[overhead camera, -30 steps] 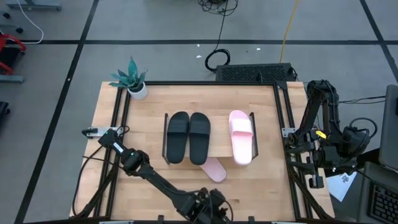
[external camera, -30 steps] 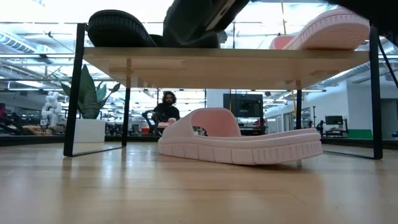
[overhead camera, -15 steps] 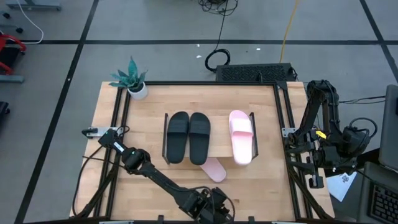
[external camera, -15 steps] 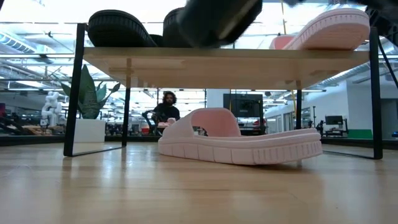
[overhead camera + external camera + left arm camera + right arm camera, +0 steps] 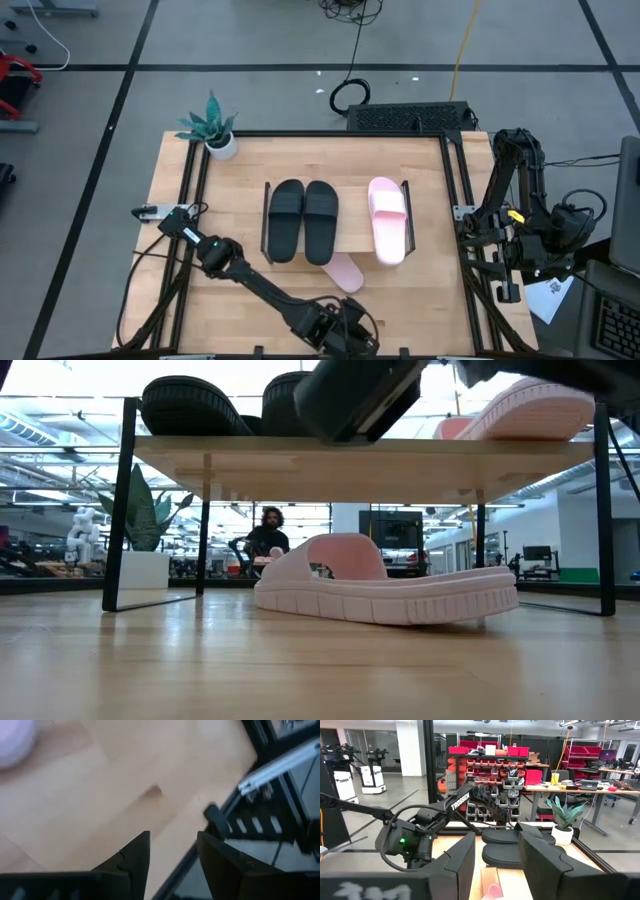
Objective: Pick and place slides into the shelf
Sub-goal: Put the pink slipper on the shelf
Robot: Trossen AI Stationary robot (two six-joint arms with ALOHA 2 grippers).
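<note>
- The shelf (image 5: 340,237) stands mid-table and carries the black pair of slides (image 5: 303,219) side by side, with one pink slide (image 5: 386,219) just beside them toward the right arm.
- The second pink slide (image 5: 385,582) lies on the tabletop (image 5: 420,160), partly under the shelf's front edge; the low view shows it whole, while from above about half of it pokes out.
- The left gripper (image 5: 172,855) hovers over the table's near edge, fingers apart and holding nothing.
- The right gripper (image 5: 497,860) waits above the table's right edge, jaws parted and empty.
- A potted plant (image 5: 214,125) sits at the far left corner.
- A seated person (image 5: 268,534) shows beyond the table in the low view only.
</note>
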